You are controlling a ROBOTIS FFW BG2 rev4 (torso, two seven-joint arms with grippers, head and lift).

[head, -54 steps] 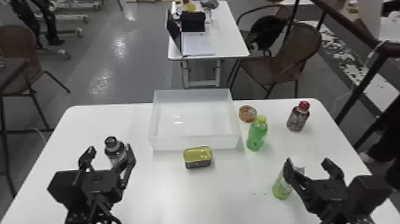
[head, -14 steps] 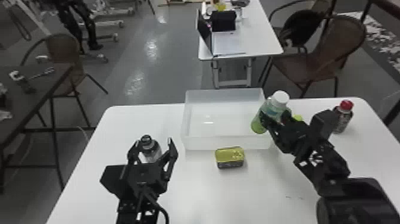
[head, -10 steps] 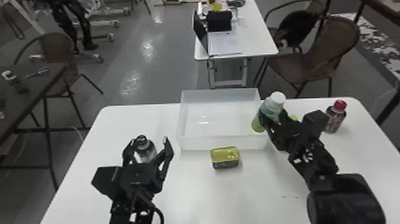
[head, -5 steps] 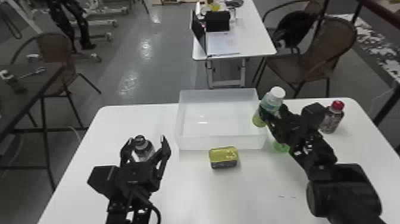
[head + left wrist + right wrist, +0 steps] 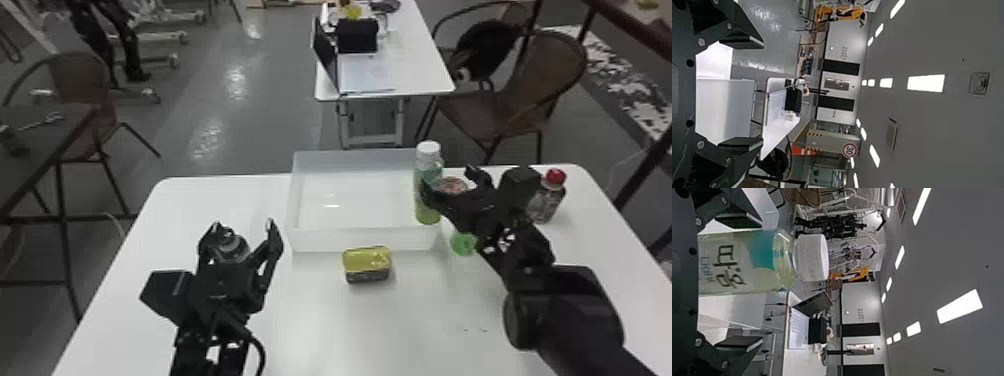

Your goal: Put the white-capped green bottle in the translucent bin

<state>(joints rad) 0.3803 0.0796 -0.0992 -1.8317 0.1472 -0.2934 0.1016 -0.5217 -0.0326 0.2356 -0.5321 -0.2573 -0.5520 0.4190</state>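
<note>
Gaping, one empty left end effector (image 5: 244, 226), one right end effector (image 5: 450, 180) with one white-capped green bottle (image 5: 428, 164) between its fingers.

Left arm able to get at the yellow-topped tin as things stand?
Probably yes. The left gripper is open and empty, and nothing stands between it and the yellow-topped tin, on the table just in front of the translucent bin. Actual reach is a guess.
</note>
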